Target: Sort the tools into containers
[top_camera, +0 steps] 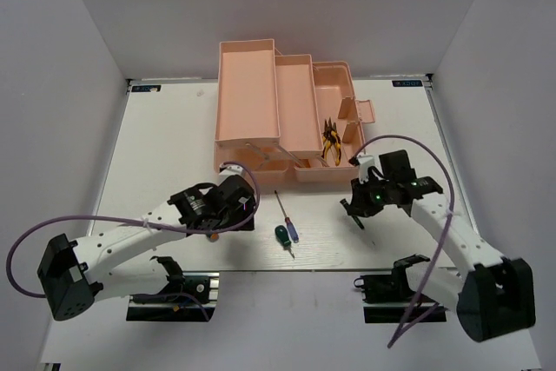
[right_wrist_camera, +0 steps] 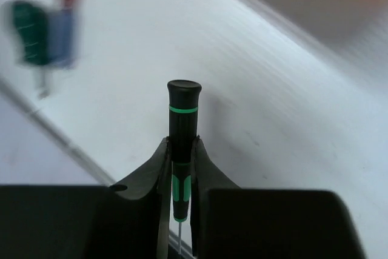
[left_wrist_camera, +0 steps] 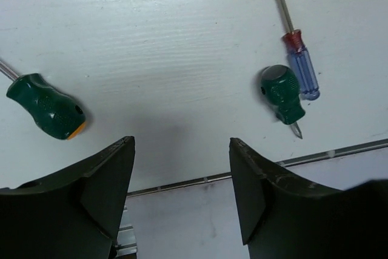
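From above, you're hovering the right gripper (top_camera: 355,212) near the toolbox (top_camera: 261,102), which is lying ahead and slightly left. That arm is sitting nearer the open compartments than the left gripper (top_camera: 239,207). Yellow pliers (top_camera: 331,140) are lying inside; I can't count them.

On the left wrist, the jaws are standing spread and empty. One green screwdriver (left_wrist_camera: 45,106) is lying left, a second green screwdriver (left_wrist_camera: 282,93) right, just beside the one purple screwdriver (left_wrist_camera: 301,71).

On the right wrist, you're pinching the single dark screwdriver (right_wrist_camera: 183,119), its long axis running along the fingers, cap pointing forward.
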Controlling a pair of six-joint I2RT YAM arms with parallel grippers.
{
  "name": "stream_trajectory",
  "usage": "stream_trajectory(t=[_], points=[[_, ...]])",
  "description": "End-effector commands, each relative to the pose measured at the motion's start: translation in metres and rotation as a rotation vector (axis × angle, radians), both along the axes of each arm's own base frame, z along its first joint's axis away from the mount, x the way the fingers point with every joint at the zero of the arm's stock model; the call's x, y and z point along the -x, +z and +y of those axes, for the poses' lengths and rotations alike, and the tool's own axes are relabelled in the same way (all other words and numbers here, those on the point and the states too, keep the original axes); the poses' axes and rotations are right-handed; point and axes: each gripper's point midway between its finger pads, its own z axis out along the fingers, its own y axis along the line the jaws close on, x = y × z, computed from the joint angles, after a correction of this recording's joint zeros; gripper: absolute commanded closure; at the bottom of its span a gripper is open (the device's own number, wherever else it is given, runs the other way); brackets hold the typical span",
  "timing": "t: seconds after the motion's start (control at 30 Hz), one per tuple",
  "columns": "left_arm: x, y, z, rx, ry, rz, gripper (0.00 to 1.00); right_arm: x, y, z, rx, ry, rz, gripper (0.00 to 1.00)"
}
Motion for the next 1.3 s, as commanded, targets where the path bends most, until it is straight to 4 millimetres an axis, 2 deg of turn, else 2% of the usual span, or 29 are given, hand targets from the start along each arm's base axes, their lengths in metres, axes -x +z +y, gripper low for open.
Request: stream_trajectory(t=[0.0, 0.07, 0.1, 0.17, 0.27, 0.3, 0.33, 0.37, 0.4, 0.43, 0.47, 0.5, 0.53, 0.57, 0.6, 0.67, 0.7, 0.73, 0.77, 0.8, 0.87, 0.9, 0.93, 0.97, 1.03, 1.07, 1.13, 1.17, 1.27], points=[[-0.005, 0.004, -0.004, 0.033, 0.05, -0.019, 0.26, 0.023, 0.079, 0.04, -0.253, 0.35, -0.144, 1.0], [-0.005, 0.004, 0.0, -0.005, 0.056, -0.006, 0.26, 0.013, 0.096, 0.044, -0.267, 0.383, -0.221, 1.0], [-0.005, 0.003, 0.003, -0.017, 0.06, -0.008, 0.25, -0.001, 0.118, 0.049, -0.273, 0.403, -0.302, 1.0], [-0.004, -0.001, 0.005, -0.013, 0.061, -0.011, 0.25, -0.022, 0.135, 0.054, -0.279, 0.394, -0.362, 1.0], [-0.011, 0.005, -0.016, 0.093, 0.026, -0.051, 0.25, -0.066, 0.161, 0.066, -0.3, 0.327, -0.463, 1.0], [-0.014, 0.002, -0.02, 0.091, 0.017, -0.057, 0.25, -0.088, 0.172, 0.074, -0.333, 0.286, -0.508, 1.0], [-0.02, 0.011, -0.034, 0.126, -0.009, -0.069, 0.25, -0.103, 0.186, 0.08, -0.358, 0.246, -0.502, 1.0], [-0.024, 0.012, -0.042, 0.131, -0.024, -0.07, 0.25, -0.114, 0.192, 0.081, -0.367, 0.186, -0.49, 1.0], [-0.027, 0.014, -0.05, 0.137, -0.043, -0.074, 0.25, -0.127, 0.187, 0.086, -0.374, 0.16, -0.457, 1.0], [-0.034, 0.015, -0.065, 0.154, -0.074, -0.079, 0.25, -0.15, 0.212, 0.092, -0.409, 0.118, -0.499, 1.0], [-0.037, 0.015, -0.073, 0.168, -0.081, -0.078, 0.25, -0.158, 0.217, 0.094, -0.436, 0.063, -0.474, 1.0], [-0.041, 0.015, -0.079, 0.174, -0.097, -0.083, 0.25, -0.178, 0.213, 0.103, -0.45, 0.049, -0.459, 1.0], [-0.044, 0.018, -0.088, 0.193, -0.106, -0.084, 0.25, -0.186, 0.23, 0.109, -0.503, 0.015, -0.451, 1.0], [-0.047, 0.008, -0.093, 0.175, -0.105, -0.069, 0.25, -0.193, 0.234, 0.112, -0.519, 0.003, -0.456, 1.0], [-0.052, 0.011, -0.1, 0.182, -0.105, -0.075, 0.25, -0.209, 0.23, 0.12, -0.526, -0.011, -0.433, 1.0], [-0.054, 0.003, -0.105, 0.168, -0.11, -0.054, 0.25, -0.219, 0.263, 0.131, -0.585, -0.022, -0.466, 1.0], [-0.055, -0.005, -0.107, 0.153, -0.101, -0.034, 0.25, -0.232, 0.245, 0.137, -0.574, -0.043, -0.421, 1.0], [-0.057, -0.006, -0.11, 0.155, -0.089, -0.027, 0.25, -0.236, 0.267, 0.143, -0.604, -0.041, -0.44, 1.0], [-0.057, -0.011, -0.11, 0.145, -0.089, -0.018, 0.25, -0.241, 0.265, 0.144, -0.603, -0.052, -0.43, 1.0], [-0.06, -0.008, -0.115, 0.156, -0.077, -0.018, 0.25, -0.251, 0.244, 0.151, -0.587, -0.066, -0.384, 1.0], [-0.061, -0.02, -0.118, 0.129, -0.066, 0.011, 0.25, -0.258, 0.242, 0.154, -0.586, -0.086, -0.361, 1.0], [-0.064, -0.018, -0.121, 0.122, -0.065, 0.017, 0.25, -0.266, 0.226, 0.159, -0.578, -0.091, -0.334, 1.0], [-0.065, -0.021, -0.121, 0.106, -0.051, 0.025, 0.25, -0.27, 0.225, 0.16, -0.574, -0.099, -0.336, 0.95], [-0.065, -0.032, -0.121, 0.075, -0.049, 0.049, 0.25, -0.27, 0.219, 0.163, -0.574, -0.101, -0.315, 0.78], [-0.068, -0.034, -0.125, 0.051, -0.048, 0.067, 0.25, -0.276, 0.207, 0.165, -0.57, -0.103, -0.283, 0.59], [-0.071, -0.044, -0.128, 0.021, -0.046, 0.09, 0.28, -0.272, 0.207, 0.168, -0.581, -0.075, -0.27, 0.42], [-0.073, -0.043, -0.131, 0.018, -0.046, 0.092, 0.3, -0.271, 0.214, 0.164, -0.584, -0.069, -0.287, 0.41], [-0.071, -0.05, -0.129, -0.006, -0.045, 0.11, 0.3, -0.267, 0.219, 0.162, -0.586, -0.066, -0.292, 0.41], [-0.065, -0.057, -0.127, -0.036, -0.043, 0.137, 0.33, -0.263, 0.23, 0.144, -0.583, -0.084, -0.32, 0.39]])
